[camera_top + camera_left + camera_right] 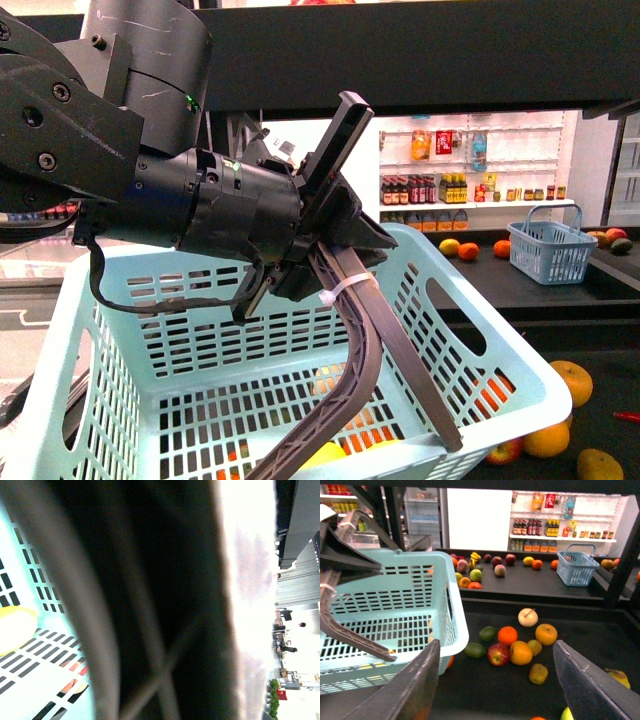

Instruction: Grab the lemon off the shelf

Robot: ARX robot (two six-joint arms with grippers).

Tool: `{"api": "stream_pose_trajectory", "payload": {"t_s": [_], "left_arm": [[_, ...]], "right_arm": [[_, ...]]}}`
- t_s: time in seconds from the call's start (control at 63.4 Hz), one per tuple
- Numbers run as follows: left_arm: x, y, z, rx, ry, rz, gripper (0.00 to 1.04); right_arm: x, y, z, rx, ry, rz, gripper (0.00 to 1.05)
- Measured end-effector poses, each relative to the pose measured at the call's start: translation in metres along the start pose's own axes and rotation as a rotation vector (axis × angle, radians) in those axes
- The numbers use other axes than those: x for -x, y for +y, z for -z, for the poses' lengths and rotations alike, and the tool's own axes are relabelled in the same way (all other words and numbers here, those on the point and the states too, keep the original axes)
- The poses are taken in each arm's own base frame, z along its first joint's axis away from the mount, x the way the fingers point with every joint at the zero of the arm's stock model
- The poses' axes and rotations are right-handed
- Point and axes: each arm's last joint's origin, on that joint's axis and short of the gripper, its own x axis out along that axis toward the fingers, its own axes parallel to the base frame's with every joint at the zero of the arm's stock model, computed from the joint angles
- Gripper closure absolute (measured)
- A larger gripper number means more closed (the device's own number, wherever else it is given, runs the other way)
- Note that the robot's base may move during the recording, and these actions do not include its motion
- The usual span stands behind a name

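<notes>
Reading front cam L to R: left arm (110, 130) fills the upper left, bulky black links w/ the wrist roughly level, pointing right. The left gripper (330, 245) is clamped tight on the basket handle (365, 340), a dark curved bar w/ a white zip tie just past the grip. One finger (345, 130) sticks up at a slant. The handle arcs down into the pale teal basket (150, 265), which takes up the lower centre. Thru the slots I see orange fruit plus a bright yellow piece on the basket floor. That's the lemon (328, 455) as far as I can tell, so it lies inside the basket. Right of the basket is the black shelf (560, 300). Its lower tray holds a golden round fruit (570, 380) and other loose fruit. Its upper tray holds a small blue basket (552, 250), w/ white bottle shelving (470, 160) behind.

Left wrist cam is mostly the blurred dark handle up close. Beside it I get the teal slotted floor w/ the lemon (15, 627) resting on it, plainer here than on front cam.

Only the right wrist cam shows the right gripper (497, 644). Its fingers (415, 690) are spread wide w/ nothing held, hanging over the lower tray just beside the basket's wall. Under the gap are a red apple (497, 655), oranges (508, 635), green fruit (475, 651) and a pale round fruit w/ stem (528, 616). This cam also gives the upper tray's row of fruit, hidden by the basket on front cam.
</notes>
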Motion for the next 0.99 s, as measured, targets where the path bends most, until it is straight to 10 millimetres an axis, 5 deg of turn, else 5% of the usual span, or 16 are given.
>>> {"api": "stream_pose_trajectory", "payload": {"t_s": [0.363,0.994], "left_arm": [[-0.001,0.000,0.001,0.003,0.003,0.002,0.93],[0.000,0.000,0.001,0.000,0.002,0.002,0.93]], "right_arm": [[0.000,-0.012,0.035,-0.008,0.017,0.003,1.01],[0.000,-0.012,0.059,-0.010,0.011,0.006,1.02]]}}
